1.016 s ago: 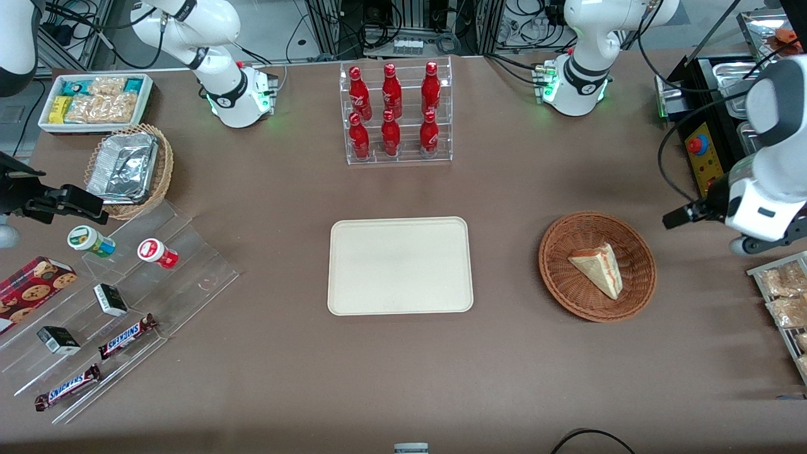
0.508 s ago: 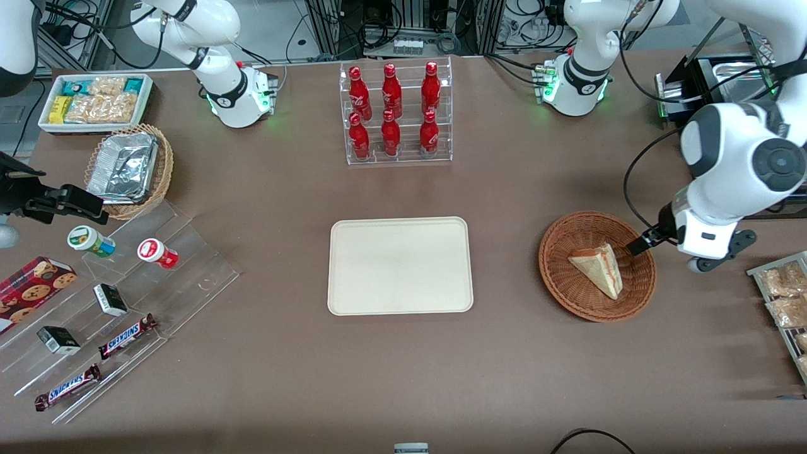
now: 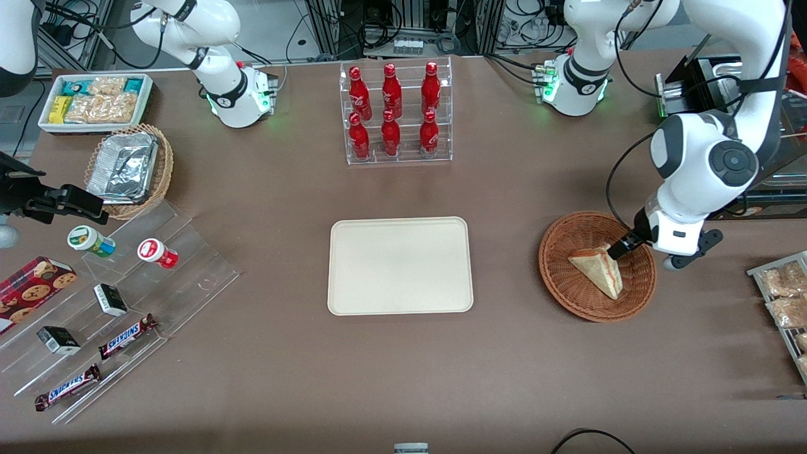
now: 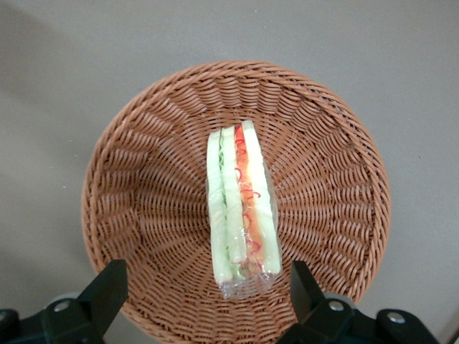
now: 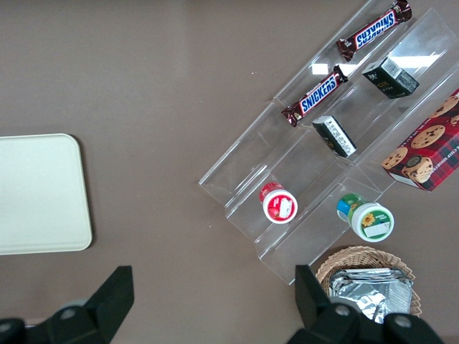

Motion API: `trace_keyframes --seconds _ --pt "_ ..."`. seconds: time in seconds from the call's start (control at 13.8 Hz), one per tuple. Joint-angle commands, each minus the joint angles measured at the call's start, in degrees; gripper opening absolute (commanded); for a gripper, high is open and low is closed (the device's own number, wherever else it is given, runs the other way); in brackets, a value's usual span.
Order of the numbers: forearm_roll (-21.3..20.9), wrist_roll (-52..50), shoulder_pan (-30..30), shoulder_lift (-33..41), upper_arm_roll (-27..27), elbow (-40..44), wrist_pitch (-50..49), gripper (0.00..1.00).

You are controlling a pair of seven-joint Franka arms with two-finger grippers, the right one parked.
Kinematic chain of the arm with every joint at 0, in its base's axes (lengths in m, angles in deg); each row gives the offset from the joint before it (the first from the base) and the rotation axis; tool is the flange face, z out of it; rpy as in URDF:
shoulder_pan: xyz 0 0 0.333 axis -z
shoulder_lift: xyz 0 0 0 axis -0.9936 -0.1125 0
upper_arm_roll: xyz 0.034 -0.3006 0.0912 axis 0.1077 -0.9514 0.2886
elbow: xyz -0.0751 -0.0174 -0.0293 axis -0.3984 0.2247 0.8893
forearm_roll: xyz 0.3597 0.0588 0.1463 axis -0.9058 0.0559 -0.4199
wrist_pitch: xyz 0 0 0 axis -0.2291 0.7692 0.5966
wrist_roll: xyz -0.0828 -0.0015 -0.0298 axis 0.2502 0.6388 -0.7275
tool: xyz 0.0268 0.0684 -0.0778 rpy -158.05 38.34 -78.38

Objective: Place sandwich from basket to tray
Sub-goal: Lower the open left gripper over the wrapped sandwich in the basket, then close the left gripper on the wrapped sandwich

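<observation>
The claw (image 4: 204, 287) hangs with fingers apart above the sandwich (image 3: 599, 270), which lies in the basket (image 3: 567, 296), and if it descends off centre a finger may catch the wicker and tip the basket.

Red-brown woven basket (image 4: 143, 179), cream tray (image 3: 400, 265)

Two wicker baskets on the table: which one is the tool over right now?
The reddish-brown basket holding the sandwich, at the working arm's end. The open tool hangs above it; the lighter basket holds foil trays.
</observation>
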Motion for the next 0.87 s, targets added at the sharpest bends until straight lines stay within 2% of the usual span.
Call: trace_keyframes --seconds 0.0,0.8 --pt "0.67 -3.49 2.03 -1.19 0.34 -1.54 4.44 1.0" --pt "0.41 -4.65 2.75 -6.82 0.43 -2.86 11.39 1.0"
